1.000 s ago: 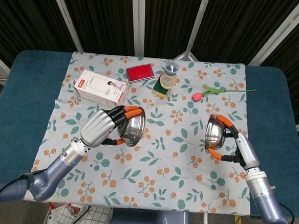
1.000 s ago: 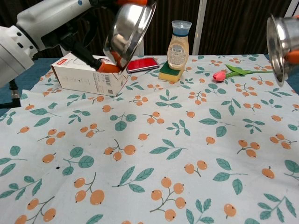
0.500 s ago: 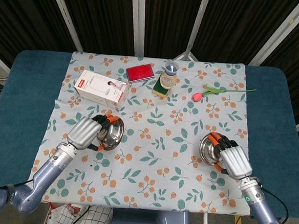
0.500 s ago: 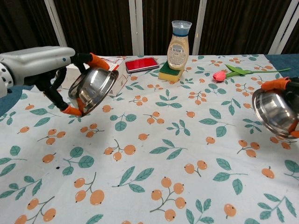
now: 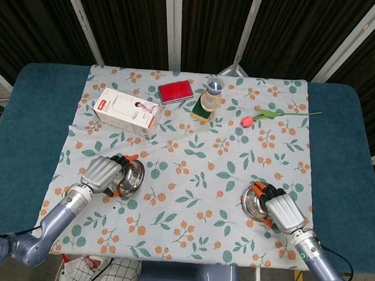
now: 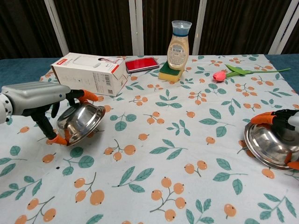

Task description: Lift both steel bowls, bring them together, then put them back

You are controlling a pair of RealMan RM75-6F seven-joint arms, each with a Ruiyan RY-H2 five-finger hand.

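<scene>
Both arms have dropped over the last second, carrying the bowls from chest height down to the desk (image 5: pixel 33 136), so the lift and the bringing together look done and the task is judged to be in its put-back step. In the head view the left hand (image 5: pixel 100 172) now sits at lower left of the frame, with the left bowl (image 5: pixel 129 177) well apart from the right bowl (image 5: pixel 256 201) at lower right. The left bowl (image 6: pixel 80 122) is still tilted on its edge, its mouth turned toward the frame's right, low over the cloth (image 6: pixel 154 140); whether it touches cannot be told. The right bowl (image 6: pixel 267 144) has levelled out and appears to rest flat on the cloth. The left hand's fingers (image 6: pixel 85 97) remain curled around the left bowl's rim. The right hand (image 5: pixel 283 211) likewise still holds its bowl, fingers (image 6: pixel 261 119) hooked over the rim. Neither bowl is released yet, so setting the left one flat and letting go seem to be what remains.
</scene>
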